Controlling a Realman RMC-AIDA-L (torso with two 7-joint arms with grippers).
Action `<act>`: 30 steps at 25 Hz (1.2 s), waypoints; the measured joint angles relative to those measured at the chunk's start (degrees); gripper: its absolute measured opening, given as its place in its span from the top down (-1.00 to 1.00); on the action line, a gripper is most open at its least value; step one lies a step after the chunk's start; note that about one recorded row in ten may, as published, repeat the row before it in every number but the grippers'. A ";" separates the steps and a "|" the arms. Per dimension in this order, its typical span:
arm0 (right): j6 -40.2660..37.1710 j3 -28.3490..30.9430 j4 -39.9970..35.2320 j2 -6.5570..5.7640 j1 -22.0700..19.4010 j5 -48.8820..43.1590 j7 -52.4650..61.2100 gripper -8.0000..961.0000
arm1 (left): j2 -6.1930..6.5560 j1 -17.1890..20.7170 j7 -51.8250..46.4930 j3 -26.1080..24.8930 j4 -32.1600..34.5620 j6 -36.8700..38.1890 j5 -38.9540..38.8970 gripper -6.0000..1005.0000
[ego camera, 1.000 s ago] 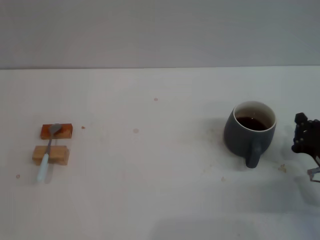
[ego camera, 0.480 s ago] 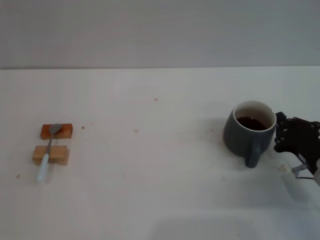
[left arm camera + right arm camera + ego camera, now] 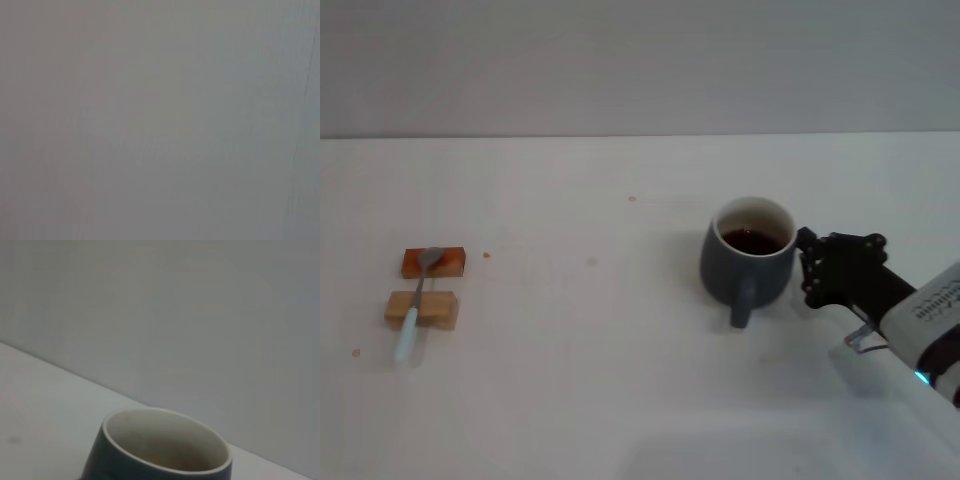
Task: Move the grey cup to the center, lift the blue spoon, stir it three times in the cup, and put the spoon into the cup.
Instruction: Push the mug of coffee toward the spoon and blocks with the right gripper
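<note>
The grey cup [image 3: 748, 255] stands right of the table's middle with dark liquid inside and its handle toward me. It fills the lower part of the right wrist view [image 3: 160, 452]. My right gripper [image 3: 812, 268] is against the cup's right side, its arm reaching in from the lower right. The blue spoon [image 3: 415, 305] lies at the far left across two wooden blocks, its metal bowl on the reddish block [image 3: 448, 263] and its handle over the pale block [image 3: 435, 310]. The center [image 3: 610, 310] is bare white tabletop. My left gripper is out of view.
The white table [image 3: 620, 400] has small stains and ends at a grey wall [image 3: 640, 60] behind. The left wrist view shows only a plain grey surface.
My right gripper came in from the right edge, met the cup's right side and slid the cup leftward toward the middle. The spoon and blocks have not moved.
</note>
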 joint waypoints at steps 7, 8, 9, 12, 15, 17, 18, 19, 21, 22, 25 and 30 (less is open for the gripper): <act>3.01 -1.17 2.92 -0.04 0.87 0.00 -0.24 0.96 | -0.10 0.25 0.00 -0.14 -0.01 0.00 -0.06 -0.39; 3.60 -1.48 3.48 -0.04 1.22 0.00 -0.27 0.96 | -0.10 0.28 0.00 -0.16 -0.01 0.00 -0.06 -0.39; 3.60 -1.48 3.48 -0.04 1.22 0.00 -0.27 0.96 | -0.10 0.28 0.00 -0.17 -0.01 0.00 -0.06 -0.39; 4.13 -2.37 4.21 -0.02 1.90 0.00 -0.30 0.96 | -0.10 0.30 0.00 -0.17 -0.01 0.00 -0.06 -0.39; 4.30 -3.04 4.70 0.16 2.47 0.00 -0.26 0.96 | -0.11 0.33 0.00 -0.17 -0.01 -0.01 -0.06 -0.39; 4.79 -3.45 5.32 0.27 2.68 0.00 -0.14 0.96 | -0.11 0.38 0.00 -0.17 -0.01 -0.01 -0.05 -0.39; 5.53 -3.73 6.34 0.35 2.76 0.00 -0.13 0.96 | -0.11 0.46 -0.01 -0.17 -0.01 -0.01 -0.05 -0.39; 5.87 -3.72 6.79 0.37 2.78 0.00 -0.10 0.96 | -0.08 0.61 -0.02 -0.17 -0.08 -0.01 -0.03 -0.39; 6.26 -3.72 7.57 0.47 2.84 0.00 -0.04 0.96 | -0.03 0.85 -0.02 -0.17 -0.31 -0.01 0.00 -0.39; 6.26 -3.72 7.57 0.47 2.84 0.00 -0.04 0.96 | -0.03 0.85 -0.02 -0.17 -0.31 -0.01 0.00 -0.39; 7.08 -4.23 8.65 0.70 3.01 0.12 0.00 0.96 | 0.10 1.36 -0.04 -0.04 -0.61 -0.01 0.03 -0.39; 7.46 -5.69 9.25 1.22 3.18 0.81 0.02 0.96 | 0.48 2.47 -0.40 0.41 -1.21 -0.01 0.12 -0.40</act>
